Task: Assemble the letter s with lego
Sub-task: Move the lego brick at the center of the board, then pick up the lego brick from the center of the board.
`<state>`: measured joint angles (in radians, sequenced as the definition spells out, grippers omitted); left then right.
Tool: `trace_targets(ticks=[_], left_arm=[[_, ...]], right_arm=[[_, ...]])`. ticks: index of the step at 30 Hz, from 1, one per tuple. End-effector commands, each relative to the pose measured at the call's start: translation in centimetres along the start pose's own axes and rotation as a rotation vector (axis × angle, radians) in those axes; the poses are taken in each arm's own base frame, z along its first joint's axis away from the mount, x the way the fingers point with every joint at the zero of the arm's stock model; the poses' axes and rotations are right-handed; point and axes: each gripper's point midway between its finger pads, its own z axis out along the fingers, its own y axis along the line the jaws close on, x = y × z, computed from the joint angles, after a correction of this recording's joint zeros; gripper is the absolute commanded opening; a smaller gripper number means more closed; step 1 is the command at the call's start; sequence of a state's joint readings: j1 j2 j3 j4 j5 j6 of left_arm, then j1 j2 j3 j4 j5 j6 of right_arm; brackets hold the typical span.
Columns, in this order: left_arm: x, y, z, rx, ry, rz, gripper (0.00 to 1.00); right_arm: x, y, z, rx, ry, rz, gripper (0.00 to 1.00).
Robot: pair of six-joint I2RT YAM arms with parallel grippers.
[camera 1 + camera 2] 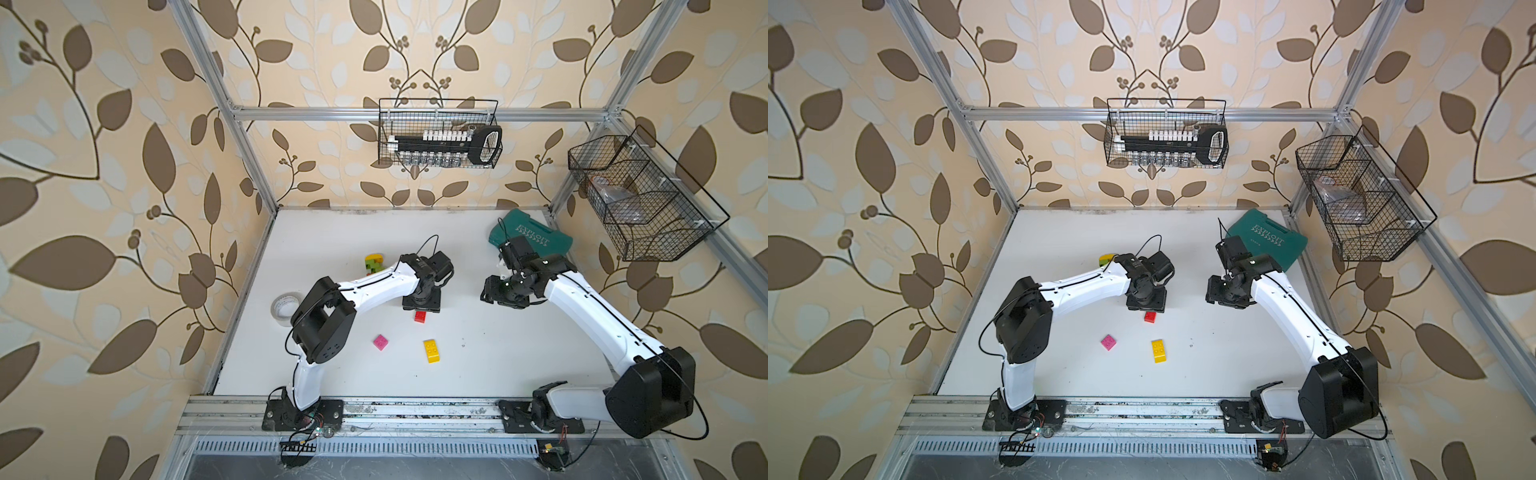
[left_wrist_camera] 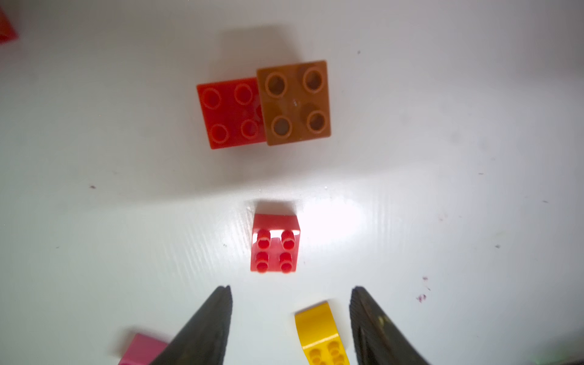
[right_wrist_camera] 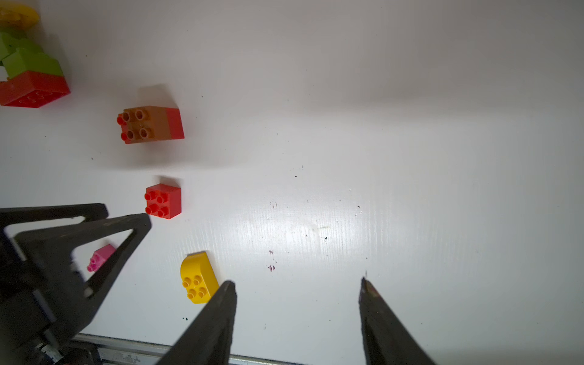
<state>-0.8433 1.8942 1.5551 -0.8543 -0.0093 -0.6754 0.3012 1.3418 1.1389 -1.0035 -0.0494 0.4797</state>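
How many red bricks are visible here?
3: a loose brick near the left fingers, one partly under the brown brick, one ending the green stack. Others may be hidden.

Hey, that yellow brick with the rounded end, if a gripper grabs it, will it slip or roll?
The yellow brick looks like rigid moulded plastic, so it probably won't flex. It lies flat, studs up, so rolling seems unlikely. Its glossy curved end may slip; straight sides look safer.

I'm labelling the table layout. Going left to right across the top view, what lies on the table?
Tape roll → pink brick → yellow brick → teal case. The stacked bricks and red brick overlap these, so they're left out.
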Motion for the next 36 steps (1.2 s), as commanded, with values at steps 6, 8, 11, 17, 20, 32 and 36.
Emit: trace_targets(ticks=[6,8,11,17,20,32,36], left_arm=[[0.5,9.1,-9.5,-0.036,-0.201,-0.144,0.60],[1.2,13.0,-11.9,-0.056,-0.271,-0.221,0.61],[2.5,18.5,-14.6,-0.112,-0.377,-0.318,0.62],[5.1,24.2,-17.5,-0.190,-0.464,-0.405,0.65],[5.7,24.9,-17.5,-0.197,-0.452,-0.413,0.67],[6.5,25.9,-17.1,-0.205,-0.463,-0.429,0.76],[6.6,26.1,-17.4,-0.205,-0.474,-0.433,0.76]], right_arm=[[3.5,9.1,0.5,-0.086,0.043,-0.310,0.56],[5.1,12.3,1.3,-0.090,0.055,-0.418,0.56],[7.9,17.4,2.6,-0.107,0.079,-0.569,0.56],[12.4,24.4,5.6,-0.099,0.125,-0.760,0.56],[13.5,25.8,7.0,-0.082,0.148,-0.800,0.57],[14.7,27.3,11.7,-0.008,0.216,-0.879,0.61],[14.8,27.5,13.0,0.017,0.228,-0.886,0.59]])
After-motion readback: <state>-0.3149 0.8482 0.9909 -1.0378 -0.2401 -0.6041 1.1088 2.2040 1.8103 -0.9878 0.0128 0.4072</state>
